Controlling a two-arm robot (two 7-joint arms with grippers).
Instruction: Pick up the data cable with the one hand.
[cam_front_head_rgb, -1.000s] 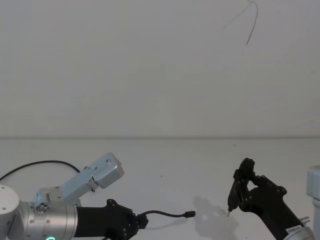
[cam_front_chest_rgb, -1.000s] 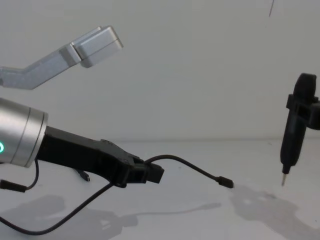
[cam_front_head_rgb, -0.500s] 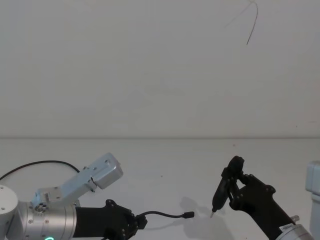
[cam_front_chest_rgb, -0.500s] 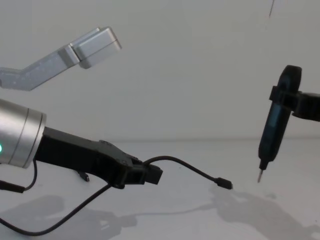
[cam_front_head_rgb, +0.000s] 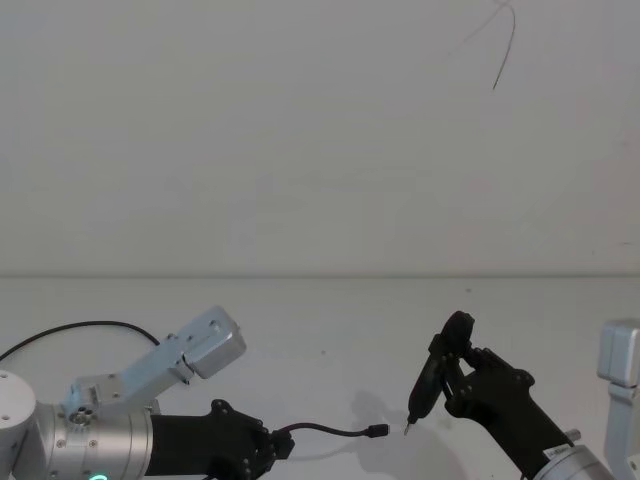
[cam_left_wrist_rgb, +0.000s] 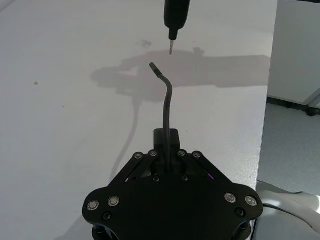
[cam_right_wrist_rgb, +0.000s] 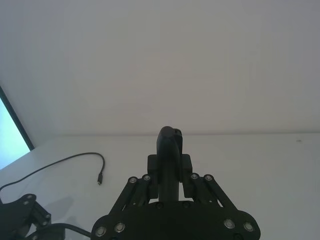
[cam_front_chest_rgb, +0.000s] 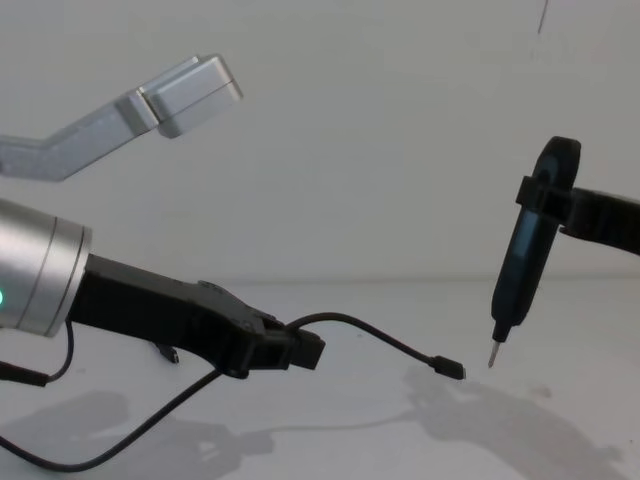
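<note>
My left gripper (cam_front_head_rgb: 270, 447) (cam_front_chest_rgb: 300, 348) (cam_left_wrist_rgb: 166, 136) hovers low over the white table, shut on the data cable (cam_front_chest_rgb: 375, 333) (cam_left_wrist_rgb: 166, 97). The thin black cable arches out past the jaws and ends in a small flat plug (cam_front_head_rgb: 378, 431) (cam_front_chest_rgb: 450, 369) (cam_left_wrist_rgb: 154, 67) held clear of the table. The rest of the cable sags behind the gripper down to the table (cam_front_chest_rgb: 120, 445). My right gripper (cam_front_head_rgb: 462, 385) (cam_right_wrist_rgb: 170, 175) is shut on a slim black pen-shaped tool (cam_front_chest_rgb: 525, 255) (cam_front_head_rgb: 432, 375). The tool's metal tip (cam_front_chest_rgb: 493, 355) points down, just right of the plug.
Another thin black wire (cam_right_wrist_rgb: 65, 162) with a small plug lies loose on the table beyond the left arm. The table's edge (cam_left_wrist_rgb: 270, 75) runs close by the tool. The pale block (cam_front_head_rgb: 620, 350) at the far right is part of my right arm.
My right gripper has carried the pen-shaped tool leftward, bringing its tip close to the cable's plug. The left gripper and cable have hardly moved.
</note>
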